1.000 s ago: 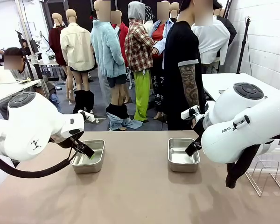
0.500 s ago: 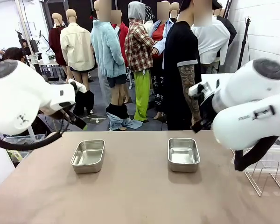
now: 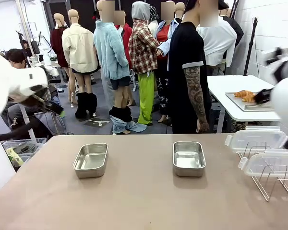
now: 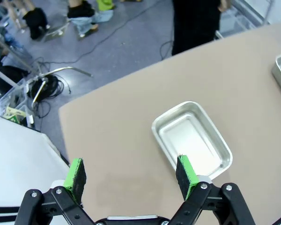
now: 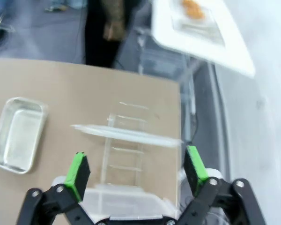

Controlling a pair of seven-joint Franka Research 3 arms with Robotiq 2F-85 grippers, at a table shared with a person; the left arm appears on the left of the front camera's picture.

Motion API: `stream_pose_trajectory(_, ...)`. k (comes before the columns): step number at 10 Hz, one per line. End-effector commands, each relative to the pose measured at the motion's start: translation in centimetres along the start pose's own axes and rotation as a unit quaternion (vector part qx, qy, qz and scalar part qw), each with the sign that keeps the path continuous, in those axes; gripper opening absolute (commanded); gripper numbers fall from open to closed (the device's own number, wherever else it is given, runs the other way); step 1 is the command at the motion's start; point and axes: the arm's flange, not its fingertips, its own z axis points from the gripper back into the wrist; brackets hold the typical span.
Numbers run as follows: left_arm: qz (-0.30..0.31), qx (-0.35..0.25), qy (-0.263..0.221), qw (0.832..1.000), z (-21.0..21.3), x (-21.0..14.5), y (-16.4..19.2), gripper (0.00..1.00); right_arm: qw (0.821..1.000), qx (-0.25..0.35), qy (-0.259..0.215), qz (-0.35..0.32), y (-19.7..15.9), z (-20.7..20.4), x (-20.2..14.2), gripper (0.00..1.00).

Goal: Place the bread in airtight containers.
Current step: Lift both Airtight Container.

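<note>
1. My left gripper (image 4: 130,174) hangs high over the bench (image 4: 131,117), jaws spread as wide as they go and holding nothing. One steel container (image 4: 192,140) lies below it and a little ahead, close by one of my pads, and it is empty.
2. My right gripper (image 5: 136,168) is open just as wide and also empty. The wire rack (image 5: 125,167) stands directly beneath it, with a clear lid (image 5: 126,133) propped in it. The second container (image 5: 18,133) lies off to one side of my fingers, also bare inside.
3. The croissants (image 5: 194,8) sit far ahead of my right gripper, on a tray (image 5: 201,26) on a white side bench (image 5: 225,51). That puts them well apart from both containers, and farther again from my left gripper. A person (image 3: 189,72) stands at the far edge, between the main bench and the bread.
4. I judge the task barely begun: nothing is loaded and the lids are off, and the step in hand is lifting both empty grippers away from the containers, out to the sides.
5. My right gripper is the nearer one. The next move is to keep drawing both arms back, out of the way.
6. The crust looks flaky, so I should close gently. I cannot tell whether my reach covers that tray; the person may need to pass the bread over.
</note>
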Motion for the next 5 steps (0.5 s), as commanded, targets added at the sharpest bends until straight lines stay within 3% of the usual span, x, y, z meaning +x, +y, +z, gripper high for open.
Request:
stream_pose_trajectory(1, 0.019, 0.011, 0.013, 1.000, 1.0, -0.6, 3.2, 1.00, 0.995, -0.048, 0.030, -0.082, -4.8, -0.6, -1.7, 1.00)
stream_pose_trajectory(3, 0.015, -0.006, 0.029, 0.999, 0.6, -1.5, 7.2, 1.00, 0.986, -0.050, 0.046, -0.151, -10.0, -0.1, -4.1, 1.00)
stream_pose_trajectory(5, 0.018, -0.039, 0.023, 0.999, 0.3, -2.8, 7.5, 1.00, 0.986, -0.019, 0.030, -0.162, -12.1, -1.0, -6.3, 1.00)
